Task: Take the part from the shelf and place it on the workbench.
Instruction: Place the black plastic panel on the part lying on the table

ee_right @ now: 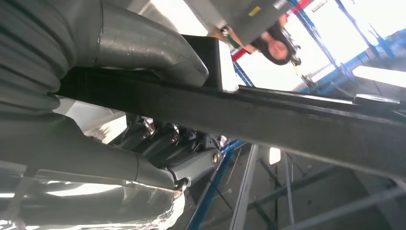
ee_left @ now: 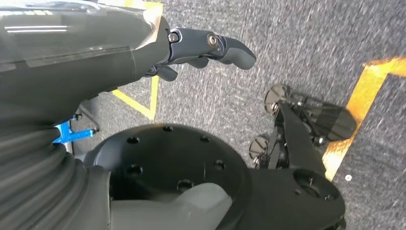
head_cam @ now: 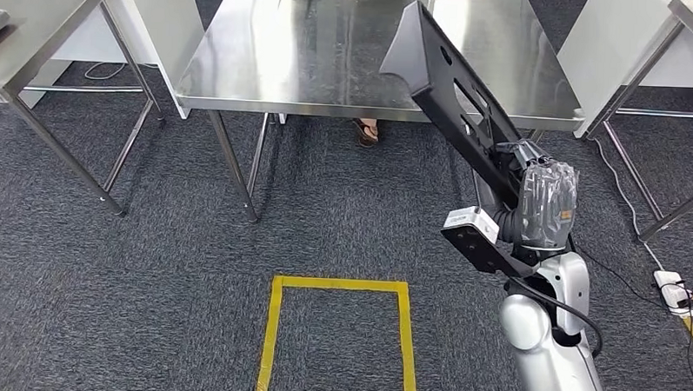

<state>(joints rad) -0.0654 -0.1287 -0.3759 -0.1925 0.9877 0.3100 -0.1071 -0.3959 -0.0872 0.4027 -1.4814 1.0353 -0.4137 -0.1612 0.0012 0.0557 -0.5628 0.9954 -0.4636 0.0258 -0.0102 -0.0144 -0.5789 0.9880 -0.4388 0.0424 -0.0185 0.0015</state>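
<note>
My right hand [head_cam: 545,202] grips the lower end of a long black flat part [head_cam: 451,86] with cut-out slots. The part slants up and away from the hand, and its wide upper end overlaps the front right of the steel workbench [head_cam: 287,63] in the head view. Whether it touches the bench top I cannot tell. Up close in the right wrist view, the part [ee_right: 287,120] runs as a dark bar with the thumb on one side and the dark fingers [ee_right: 182,153] on the other. My left hand [ee_left: 143,52] hangs over the carpet, its fingers [ee_left: 225,48] stretched out and holding nothing.
A person's foot [head_cam: 367,131] shows under the workbench. More steel tables stand at the left [head_cam: 36,28] and right [head_cam: 679,33]. A yellow tape rectangle [head_cam: 338,334] marks the grey carpet before me. A white power strip [head_cam: 675,289] with cables lies at the right.
</note>
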